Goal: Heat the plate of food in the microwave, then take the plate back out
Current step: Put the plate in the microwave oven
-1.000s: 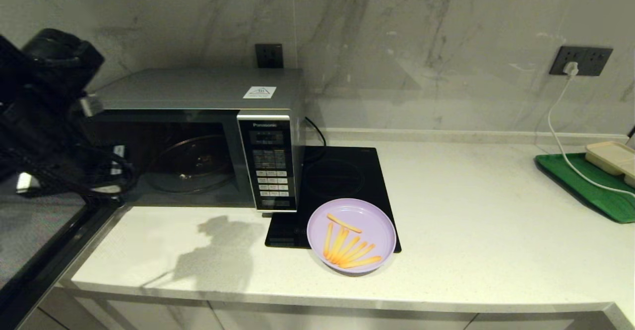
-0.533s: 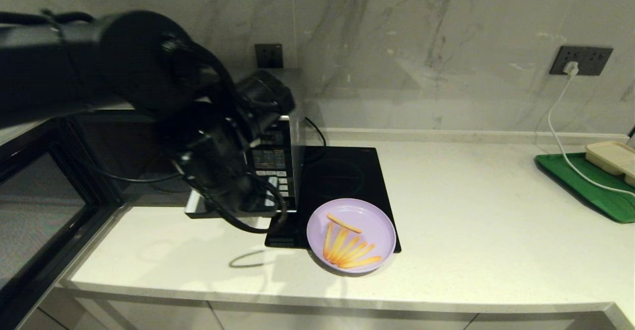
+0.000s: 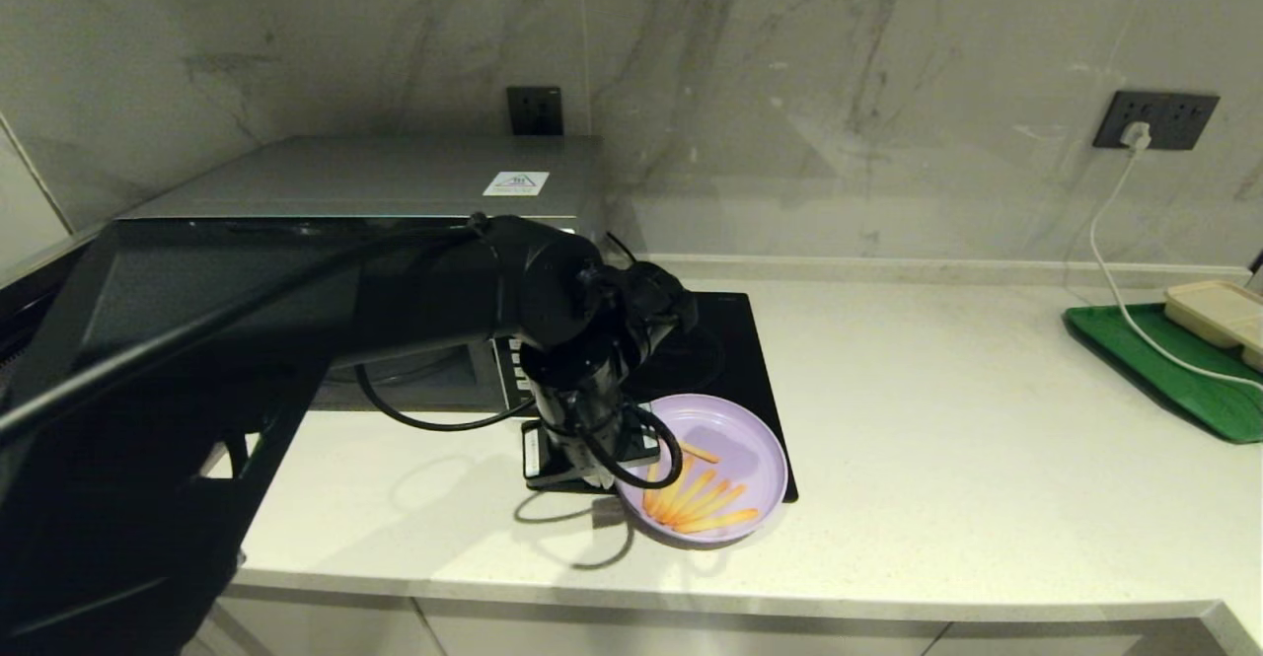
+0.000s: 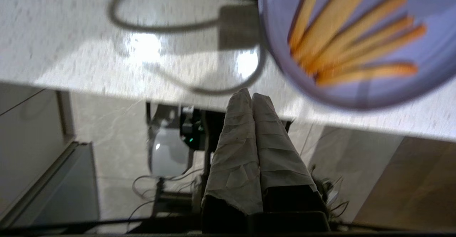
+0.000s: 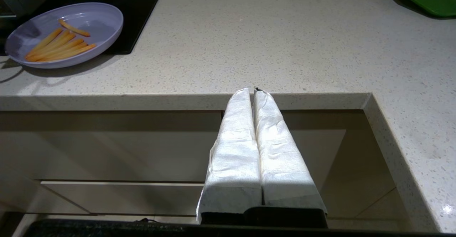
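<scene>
The lilac plate of food (image 3: 735, 459) sits on the white counter, overlapping the front right corner of the black hob, with several orange-yellow fries on it. My left arm reaches across the front of the silver microwave (image 3: 395, 178). The left gripper (image 3: 604, 478) points down at the plate's left rim, shut and empty. The left wrist view shows its wrapped fingers pressed together (image 4: 251, 94) just beside the plate (image 4: 356, 83), over the counter's front edge. My right gripper (image 5: 253, 90) is parked, shut and empty, below the counter's front edge; the plate (image 5: 96, 23) lies far from it.
The flat black induction hob (image 3: 710, 340) lies right of the microwave. At the far right, a green tray (image 3: 1164, 370) holds a beige rectangular tray (image 3: 1219, 311), and a white cable (image 3: 1115, 271) runs to a wall socket. My left arm hides most of the microwave's front.
My left arm has swept from the microwave's left side, across its front, to the right and down to the plate's left rim. The plate has not moved.
</scene>
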`<state>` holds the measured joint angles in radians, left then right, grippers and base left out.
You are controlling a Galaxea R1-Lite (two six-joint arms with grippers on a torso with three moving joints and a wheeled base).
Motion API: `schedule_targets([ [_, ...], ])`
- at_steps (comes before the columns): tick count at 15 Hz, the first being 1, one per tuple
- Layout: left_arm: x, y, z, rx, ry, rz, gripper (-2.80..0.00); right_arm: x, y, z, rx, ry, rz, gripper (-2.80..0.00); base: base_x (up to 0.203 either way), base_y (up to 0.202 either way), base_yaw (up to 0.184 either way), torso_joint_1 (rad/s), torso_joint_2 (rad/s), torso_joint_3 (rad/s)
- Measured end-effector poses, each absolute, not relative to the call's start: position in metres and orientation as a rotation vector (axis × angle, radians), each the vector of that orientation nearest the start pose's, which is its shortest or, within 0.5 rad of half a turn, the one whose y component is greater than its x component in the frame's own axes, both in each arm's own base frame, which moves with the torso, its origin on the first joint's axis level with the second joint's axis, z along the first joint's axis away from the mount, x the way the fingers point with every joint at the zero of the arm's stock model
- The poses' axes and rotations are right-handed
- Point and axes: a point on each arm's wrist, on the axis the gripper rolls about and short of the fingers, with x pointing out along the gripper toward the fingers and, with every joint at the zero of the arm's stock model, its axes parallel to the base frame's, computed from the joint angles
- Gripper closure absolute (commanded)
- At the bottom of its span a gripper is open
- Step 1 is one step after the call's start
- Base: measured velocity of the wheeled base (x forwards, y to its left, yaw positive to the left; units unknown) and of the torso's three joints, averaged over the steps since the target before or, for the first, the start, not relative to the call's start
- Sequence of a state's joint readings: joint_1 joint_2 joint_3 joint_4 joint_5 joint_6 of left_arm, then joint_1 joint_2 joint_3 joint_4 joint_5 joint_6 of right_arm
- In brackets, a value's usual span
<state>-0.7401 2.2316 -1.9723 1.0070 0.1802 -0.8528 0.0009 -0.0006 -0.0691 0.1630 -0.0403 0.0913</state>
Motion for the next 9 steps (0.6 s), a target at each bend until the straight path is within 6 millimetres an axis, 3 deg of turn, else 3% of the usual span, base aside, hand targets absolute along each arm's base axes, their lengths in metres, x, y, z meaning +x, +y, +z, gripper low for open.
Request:
schedule_targets([
  [4,0.315,-0.268,0.167,-0.207,1.159,-0.003,0.0,-0.029,-0.001,0.078,0.089,0.092,-0.044,0.0,0.0,0.0,0.0,0.0,0.0,0.0],
  [5,0.319,-0.265,0.166,-0.192,1.16,-0.004,-2.8,-0.029,-0.001,0.078,0.089,0.092,-0.043,0.0,0.0,0.0,0.0,0.0,0.0,0.0],
  [9,0.33,-0.261,0.158,-0.195,1.157,-0.005,-2.8,-0.029,-0.001,0.078,0.089,0.091,-0.044,0.0,0.0,0.0,0.0,0.0,0.0,0.0],
])
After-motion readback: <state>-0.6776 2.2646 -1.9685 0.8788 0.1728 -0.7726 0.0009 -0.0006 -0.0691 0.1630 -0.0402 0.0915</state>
